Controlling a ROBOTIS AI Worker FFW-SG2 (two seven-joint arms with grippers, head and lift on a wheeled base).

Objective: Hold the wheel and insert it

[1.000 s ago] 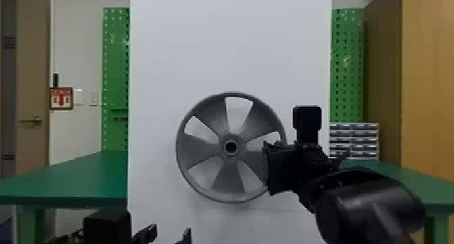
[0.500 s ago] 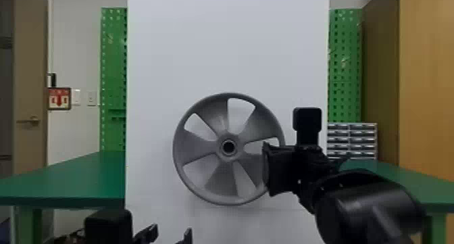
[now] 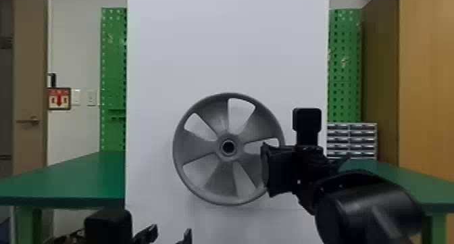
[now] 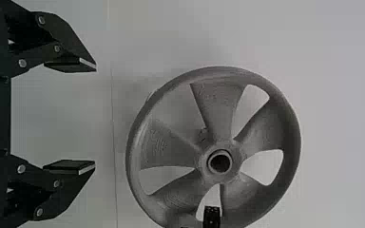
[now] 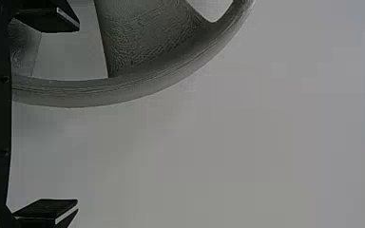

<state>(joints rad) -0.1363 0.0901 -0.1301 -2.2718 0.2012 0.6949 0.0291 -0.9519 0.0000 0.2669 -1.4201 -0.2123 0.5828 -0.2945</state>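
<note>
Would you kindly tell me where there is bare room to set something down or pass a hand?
Setting down: the green table, left of the white board. Passing a hand: in front of the board, above the wheel. Crowded: the wheel's right side, where the right pincer overlaps it in view.

In your head view, the board [image 3: 226, 40] stands between the left table [image 3: 84, 175] and the right table [image 3: 405, 179]. The wheel [image 3: 219, 179] is upright before it; you can't tell if they touch. Your right gripper [image 3: 266, 170] overlaps the wheel's right side; your left gripper [image 3: 171, 230] is lower, left of the wheel. Behind the board, you have a left pegboard [image 3: 113, 57] and a right pegboard [image 3: 344, 91], with drawers [image 3: 351, 142] below the latter and a cabinet [image 3: 425, 74] farther right. Far left is the door [image 3: 30, 74], then the sign [image 3: 59, 98] and switches [image 3: 90, 98].
</note>
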